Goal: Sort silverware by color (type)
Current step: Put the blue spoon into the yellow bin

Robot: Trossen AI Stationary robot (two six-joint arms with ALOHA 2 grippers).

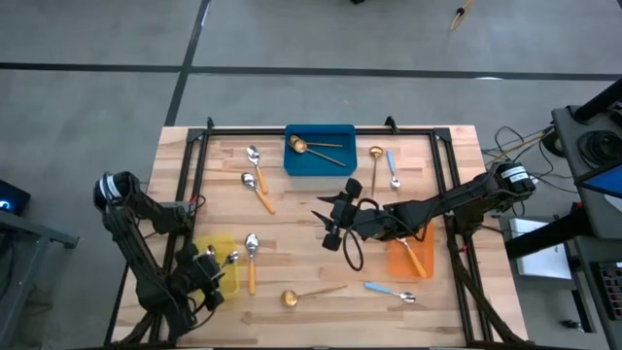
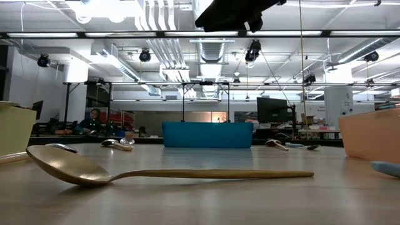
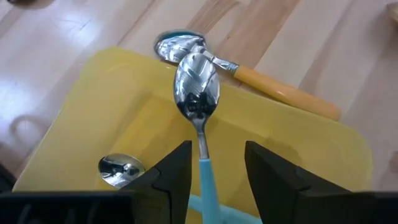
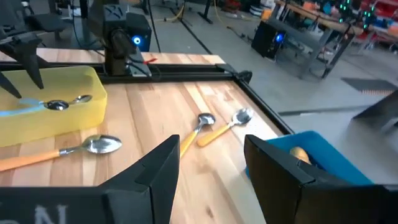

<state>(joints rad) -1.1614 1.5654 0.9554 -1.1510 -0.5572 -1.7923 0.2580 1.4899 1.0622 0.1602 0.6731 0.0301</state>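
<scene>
- My left gripper (image 3: 214, 171) sits over the yellow bin (image 1: 222, 255), its jaws part open over the handle of a blue spoon (image 3: 198, 99) whose bowl points out over the bin wall.
- Another spoon bowl (image 3: 121, 169) lies inside that bin.
- An orange spoon (image 1: 252, 261) lies on the table just beside the yellow bin.
- My right gripper (image 1: 330, 220) hangs above mid-table with its jaws part open, holding nothing.
- Two gold spoons (image 1: 313, 148) lie in the blue bin (image 1: 320, 165); another gold one (image 2: 112, 172) lies at the near edge.

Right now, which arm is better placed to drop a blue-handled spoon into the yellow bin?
The left. Its gripper is already above a blue-handled spoon in the yellow bin. The right gripper is open and empty, mid-table.
</scene>
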